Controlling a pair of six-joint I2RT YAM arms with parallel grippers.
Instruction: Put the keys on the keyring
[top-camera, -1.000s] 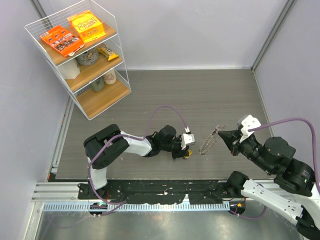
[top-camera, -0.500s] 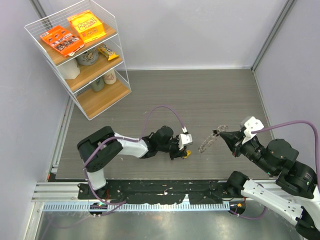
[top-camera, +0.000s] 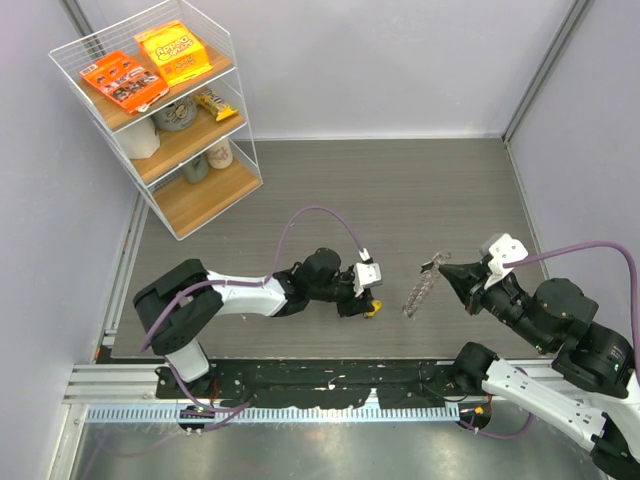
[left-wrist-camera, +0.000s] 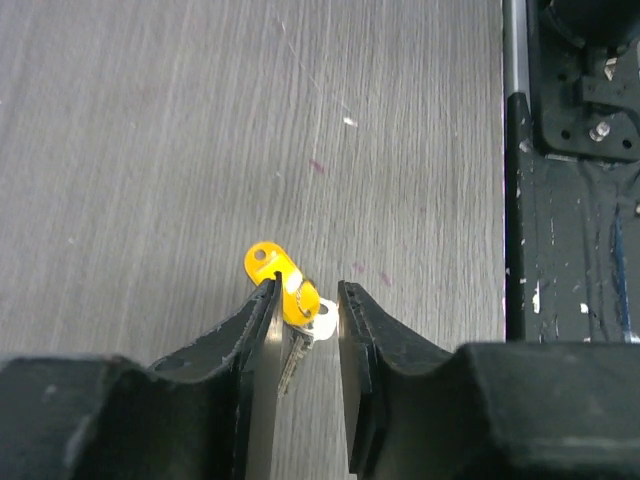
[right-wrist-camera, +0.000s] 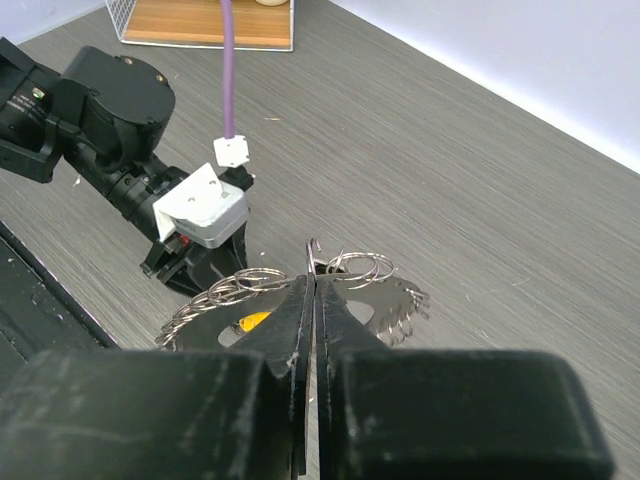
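The left gripper (left-wrist-camera: 304, 300) sits low over the grey wood-grain table (left-wrist-camera: 150, 150), its black jaws parted only a little, straddling the keys (left-wrist-camera: 290, 300): a glossy yellow head with a small hole, with silver metal beneath it. They lie on the table, unlifted. The right gripper (right-wrist-camera: 312, 285) is clamped tight on the keyring (right-wrist-camera: 375, 285), a jagged, silvery wire loop dangling above the table.

silver key (left-wrist-camera: 300, 345): blade hidden behind left claw (left-wrist-camera: 305, 330) | keyring (right-wrist-camera: 300, 290): partly behind right claw (right-wrist-camera: 312, 300)
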